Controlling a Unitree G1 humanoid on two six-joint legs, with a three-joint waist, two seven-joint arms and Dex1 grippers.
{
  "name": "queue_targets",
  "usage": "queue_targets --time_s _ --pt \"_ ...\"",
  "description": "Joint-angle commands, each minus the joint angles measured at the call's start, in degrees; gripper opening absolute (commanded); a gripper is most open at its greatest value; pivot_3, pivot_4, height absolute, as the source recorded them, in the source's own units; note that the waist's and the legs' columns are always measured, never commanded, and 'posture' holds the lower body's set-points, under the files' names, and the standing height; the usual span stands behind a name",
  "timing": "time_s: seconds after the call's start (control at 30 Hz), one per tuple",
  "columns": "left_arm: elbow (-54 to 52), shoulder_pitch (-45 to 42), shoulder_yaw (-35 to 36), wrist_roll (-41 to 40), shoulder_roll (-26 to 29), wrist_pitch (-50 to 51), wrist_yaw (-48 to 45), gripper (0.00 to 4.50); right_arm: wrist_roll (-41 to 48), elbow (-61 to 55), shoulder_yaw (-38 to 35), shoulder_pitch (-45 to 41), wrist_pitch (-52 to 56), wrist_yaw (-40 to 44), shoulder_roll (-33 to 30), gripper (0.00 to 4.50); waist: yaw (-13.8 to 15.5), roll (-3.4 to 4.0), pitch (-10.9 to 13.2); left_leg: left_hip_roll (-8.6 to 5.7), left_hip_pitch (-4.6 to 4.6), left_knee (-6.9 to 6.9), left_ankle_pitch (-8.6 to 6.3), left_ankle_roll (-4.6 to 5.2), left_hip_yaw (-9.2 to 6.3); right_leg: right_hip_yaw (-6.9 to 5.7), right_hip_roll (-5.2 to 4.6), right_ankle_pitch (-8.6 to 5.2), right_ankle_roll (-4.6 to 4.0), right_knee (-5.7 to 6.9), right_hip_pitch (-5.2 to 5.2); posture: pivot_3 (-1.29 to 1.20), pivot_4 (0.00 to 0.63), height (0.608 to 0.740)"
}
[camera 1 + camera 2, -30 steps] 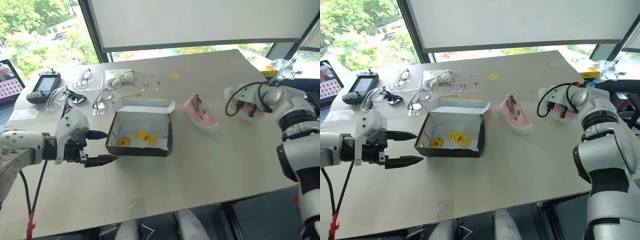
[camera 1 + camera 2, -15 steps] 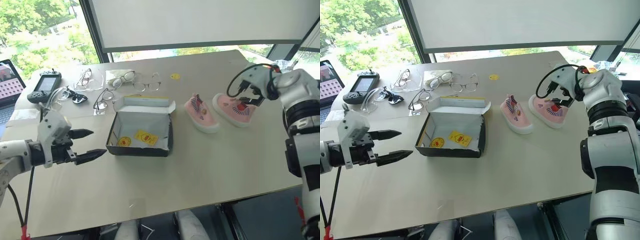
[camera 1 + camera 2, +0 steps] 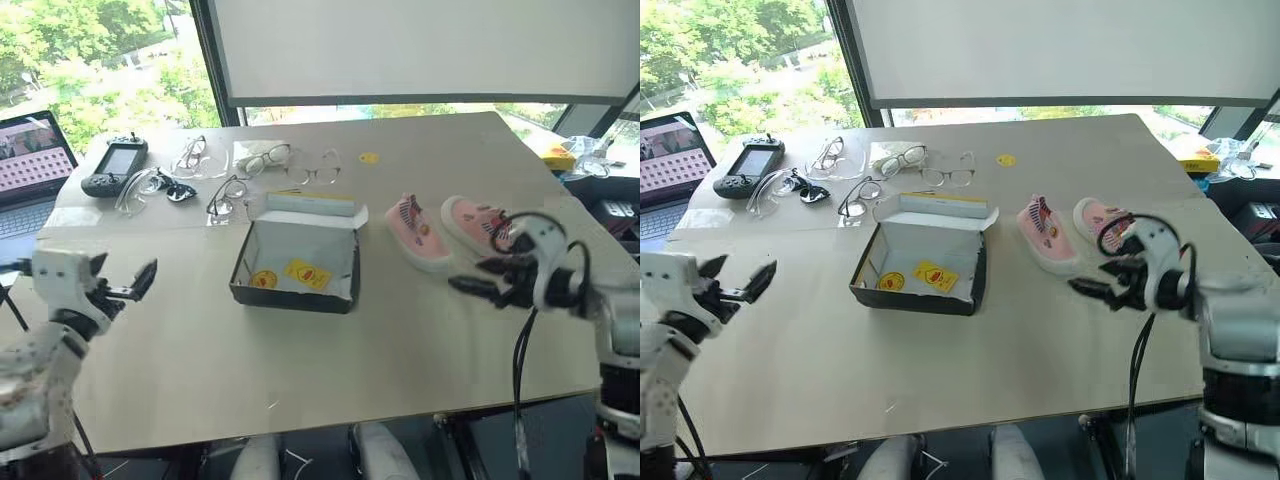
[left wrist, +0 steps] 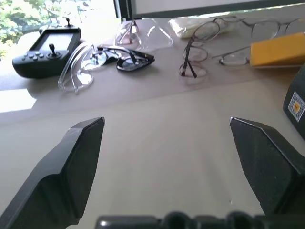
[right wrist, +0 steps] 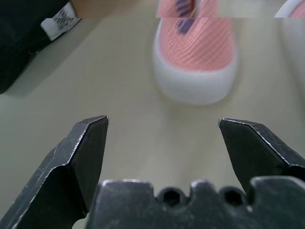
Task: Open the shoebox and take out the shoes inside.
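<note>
The shoebox (image 3: 297,268) stands open in the middle of the table, its yellow-edged white lid (image 3: 312,205) folded back; its white inside holds only yellow stickers. Both pink shoes lie on the table to the right of it: one shoe (image 3: 420,232) nearer the box, the other shoe (image 3: 474,222) beside it. My right gripper (image 3: 472,276) hovers open just in front of the shoes, holding nothing; in the right wrist view its fingers (image 5: 88,152) frame the toe of a shoe (image 5: 195,62). My left gripper (image 3: 122,272) is open and empty, far left of the box.
Several pairs of glasses (image 3: 262,160) and a black controller (image 3: 115,168) lie at the table's back left, with a laptop (image 3: 32,165) beyond the edge. A small yellow disc (image 3: 369,157) sits behind the shoes. Yellow and clear items (image 3: 572,155) lie off the right side.
My right gripper set the second shoe down beside the first, opened, and drew back toward the table's front. My left gripper swung left, away from the box. The camera view also shifted.
</note>
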Motion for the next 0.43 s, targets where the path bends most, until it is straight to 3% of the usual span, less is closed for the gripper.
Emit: queue_targets --time_s 0.03,0.17,0.23,0.43 --pt "-1.58 1.56 -2.23 4.44 -2.19 -5.87 3.49 4.5 -2.02 -2.26 -4.88 2.94 -7.9 -11.54 4.8 4.43 0.19 -0.05 -0.03 0.03 0.1 0.0 0.0 0.0 0.0 -0.01 0.03 0.01 0.01 -0.1 0.16 0.0 0.15 0.74" --pt "-3.31 3.16 -4.11 5.21 -5.61 -6.92 5.8 4.5 0.41 -4.18 -11.42 3.35 -15.28 -24.33 16.62 4.43 0.18 -0.14 -0.1 0.09 0.46 -0.07 -0.01 -0.02 0.09 0.05 0.06 -0.22 0.4 -0.24 0.51 0.0 0.15 0.74" --pt "-4.41 4.26 -5.66 5.44 -8.69 -8.45 7.39 4.5 -2.3 -3.18 -9.35 8.45 -27.62 -27.56 20.13 4.43 0.26 -0.15 -0.14 0.09 0.45 -0.07 -0.01 -0.02 0.08 0.06 0.07 -0.23 0.41 -0.21 0.49 0.0 0.15 0.74" --pt "-4.43 5.02 -8.15 6.34 -12.15 -9.9 9.26 4.5 -3.97 0.61 -4.95 15.68 -44.12 -31.4 24.01 4.43 0.37 -0.22 -0.35 0.08 0.41 -0.14 -0.11 -0.17 0.1 0.07 0.03 -0.15 0.35 -0.47 0.56 0.0 0.15 0.74"
